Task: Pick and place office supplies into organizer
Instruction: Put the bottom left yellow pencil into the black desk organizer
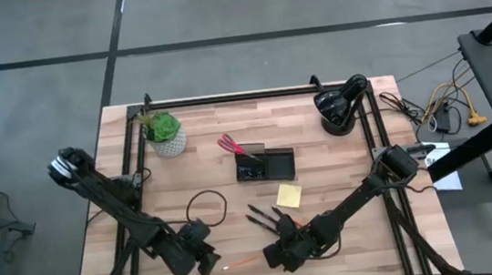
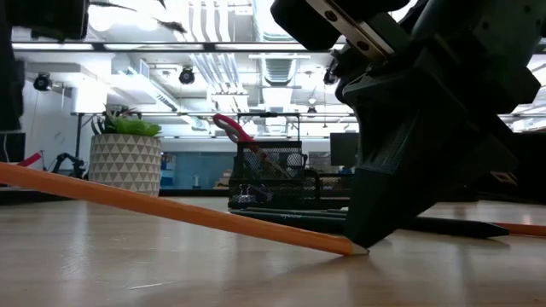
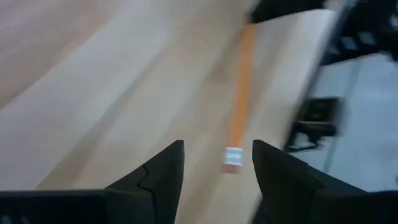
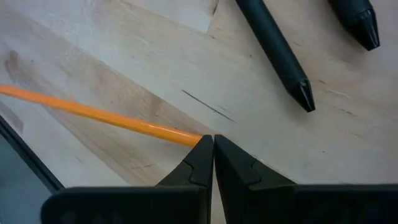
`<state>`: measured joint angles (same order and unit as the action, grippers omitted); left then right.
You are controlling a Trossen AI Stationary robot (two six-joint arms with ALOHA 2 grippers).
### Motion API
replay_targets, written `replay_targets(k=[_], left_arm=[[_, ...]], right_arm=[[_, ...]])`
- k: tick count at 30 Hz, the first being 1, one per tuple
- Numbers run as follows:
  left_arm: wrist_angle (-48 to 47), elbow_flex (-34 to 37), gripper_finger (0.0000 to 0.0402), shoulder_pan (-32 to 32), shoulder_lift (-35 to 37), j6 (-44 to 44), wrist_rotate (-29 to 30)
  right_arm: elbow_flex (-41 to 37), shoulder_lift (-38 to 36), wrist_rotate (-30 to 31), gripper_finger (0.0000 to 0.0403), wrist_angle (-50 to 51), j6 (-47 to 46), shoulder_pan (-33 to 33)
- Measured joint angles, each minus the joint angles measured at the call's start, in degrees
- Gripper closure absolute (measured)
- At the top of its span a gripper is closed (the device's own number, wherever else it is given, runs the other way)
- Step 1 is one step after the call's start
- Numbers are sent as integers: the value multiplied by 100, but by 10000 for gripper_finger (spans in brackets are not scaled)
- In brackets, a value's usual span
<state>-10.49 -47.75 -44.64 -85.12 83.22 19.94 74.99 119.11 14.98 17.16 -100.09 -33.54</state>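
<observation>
The slim orange pencil (image 1: 241, 263) lies near the table's near edge between my two grippers. In the low view the orange pencil (image 2: 171, 209) slants, its left end raised and its tip (image 2: 348, 246) at the tabletop. My right gripper (image 4: 212, 144) is shut at that tip end. My left gripper (image 3: 217, 163) is open, and the pencil's eraser end (image 3: 233, 159) is still short of its fingers, touching neither. The dark organizer (image 1: 264, 165) holds the red-handled scissors (image 1: 228, 145). The yellow sticky-note pad (image 1: 289, 194) and black pens (image 1: 262, 215) lie on the table. My right gripper meets the orange pencil at its pointed end (image 4: 186, 135), fingers slanting down from above. The finger (image 4: 198, 155) covers the very tip, so I cannot tell whether it is pinched or pressed. The tip stays at the table and the eraser end stands raised toward the table's left.
A potted plant (image 1: 165, 132) stands at the far left and a black lamp (image 1: 339, 105) at the far right. A black cable loop (image 1: 206, 206) lies left of the pens. Three black pens (image 4: 280, 56) lie close beside my right gripper.
</observation>
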Motion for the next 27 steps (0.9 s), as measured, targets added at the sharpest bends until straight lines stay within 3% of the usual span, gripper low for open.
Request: replay_targets(k=[7,13,27], left_arm=[[563,-7,228,0,-4,-1259,-69],[519,-12,228,0,-348,-2310,-574],[540,-88,228,0,-781,-3137,-598]], right_arm=[[0,73,-46,394,-174,1,-2],[1,81,-17,394,-187,17,0],[-1,90,2,394,-160,2,-4]])
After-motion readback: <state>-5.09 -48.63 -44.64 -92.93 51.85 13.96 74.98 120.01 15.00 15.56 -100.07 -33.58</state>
